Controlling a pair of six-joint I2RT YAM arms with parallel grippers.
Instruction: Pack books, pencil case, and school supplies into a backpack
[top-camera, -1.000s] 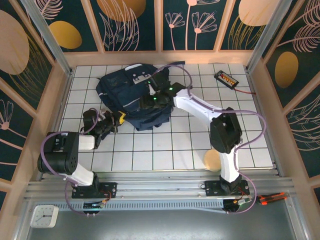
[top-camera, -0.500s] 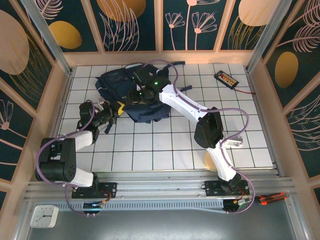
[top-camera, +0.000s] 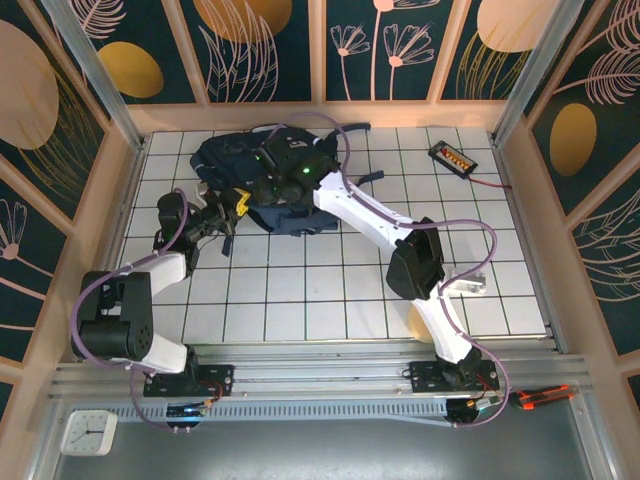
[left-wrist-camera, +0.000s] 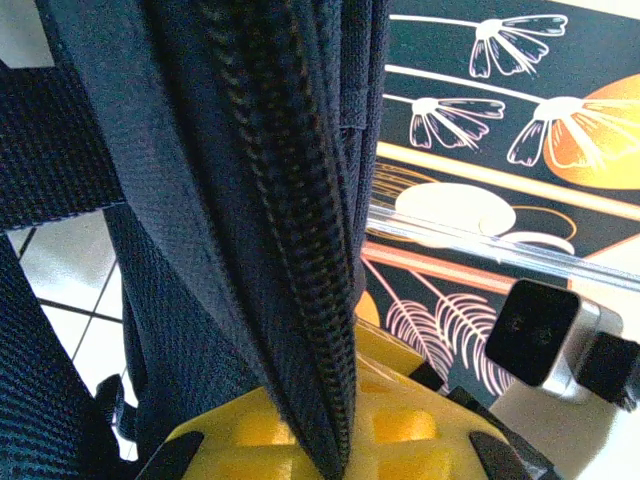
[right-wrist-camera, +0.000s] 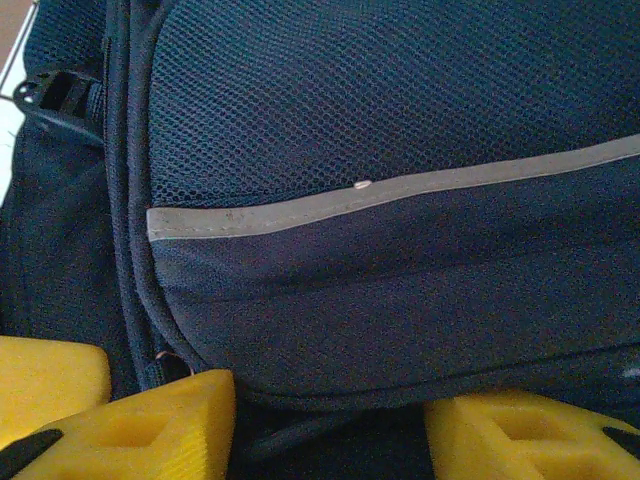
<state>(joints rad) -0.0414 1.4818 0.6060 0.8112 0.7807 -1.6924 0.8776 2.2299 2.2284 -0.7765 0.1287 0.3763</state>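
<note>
Tiled table (top-camera: 300, 290): backpack (top-camera: 225, 165) near far edge.

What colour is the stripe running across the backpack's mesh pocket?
Pale grey, set against the navy backpack. The stripe shows best in the right wrist view.

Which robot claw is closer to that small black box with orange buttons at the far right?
The right gripper: it is on the navy-blue backpack, left of the black box. The left gripper clamps the backpack's near-left edge, farther off.
</note>
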